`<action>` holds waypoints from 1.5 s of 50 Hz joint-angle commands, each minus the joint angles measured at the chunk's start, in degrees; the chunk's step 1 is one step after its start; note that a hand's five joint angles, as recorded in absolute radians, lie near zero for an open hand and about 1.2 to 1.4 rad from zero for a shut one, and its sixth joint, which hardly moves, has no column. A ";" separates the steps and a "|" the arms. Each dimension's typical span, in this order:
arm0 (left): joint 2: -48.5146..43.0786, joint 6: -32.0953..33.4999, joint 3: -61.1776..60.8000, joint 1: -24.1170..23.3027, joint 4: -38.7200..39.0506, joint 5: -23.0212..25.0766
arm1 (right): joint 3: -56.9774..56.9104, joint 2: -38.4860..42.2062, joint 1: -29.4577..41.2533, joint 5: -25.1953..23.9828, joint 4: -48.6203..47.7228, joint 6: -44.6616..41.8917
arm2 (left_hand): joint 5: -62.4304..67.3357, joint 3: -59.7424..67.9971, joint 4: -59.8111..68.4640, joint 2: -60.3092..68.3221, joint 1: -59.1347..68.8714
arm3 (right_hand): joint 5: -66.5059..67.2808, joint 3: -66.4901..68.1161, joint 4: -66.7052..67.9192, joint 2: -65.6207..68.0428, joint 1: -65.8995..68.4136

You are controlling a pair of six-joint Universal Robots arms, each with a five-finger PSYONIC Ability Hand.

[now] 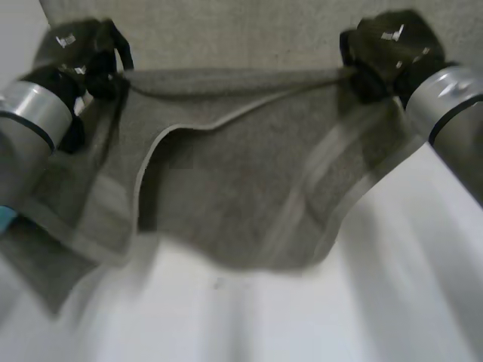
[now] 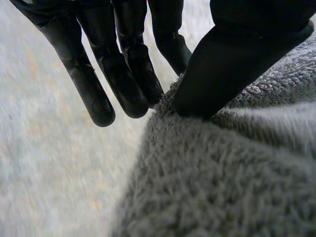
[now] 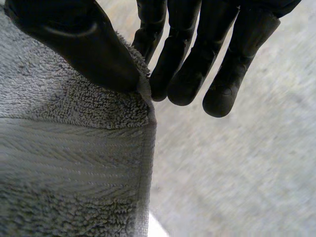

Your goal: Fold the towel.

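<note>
A grey towel [image 1: 249, 188] hangs in the air between my two hands, its top edge stretched taut and its lower part sagging toward the white table [image 1: 249, 317]. My left hand [image 1: 90, 56] pinches the towel's upper left corner [image 2: 207, 163] between thumb [image 2: 232, 64] and fingers [image 2: 123, 74]. My right hand [image 1: 389, 49] pinches the upper right corner [image 3: 74, 148] the same way, thumb [image 3: 79, 44] against fingers [image 3: 187, 64].
The white table runs on toward me below the hanging towel. My left arm [image 1: 26, 128] and right arm [image 1: 453, 113] flank the cloth.
</note>
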 commanded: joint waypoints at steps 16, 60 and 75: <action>-16.86 6.84 -7.58 -0.93 1.07 -1.01 | 15.34 9.53 1.25 0.09 -7.18 0.26 | -58.96 -59.39 -59.55 -59.56 -58.26 | 2.60 3.60 3.25 3.71 3.03; -19.40 12.10 -15.49 -18.77 9.59 -18.49 | 15.61 12.25 1.16 0.62 -7.45 -0.36 | -37.44 -37.87 -38.03 -38.04 -36.75 | 2.60 3.60 3.25 3.71 3.03; -16.50 12.55 -17.96 -18.33 10.74 -22.98 | 15.17 12.95 1.07 1.06 -7.36 -0.54 | -12.78 -13.21 -13.37 -13.38 -12.09 | 2.60 3.60 3.25 3.71 3.03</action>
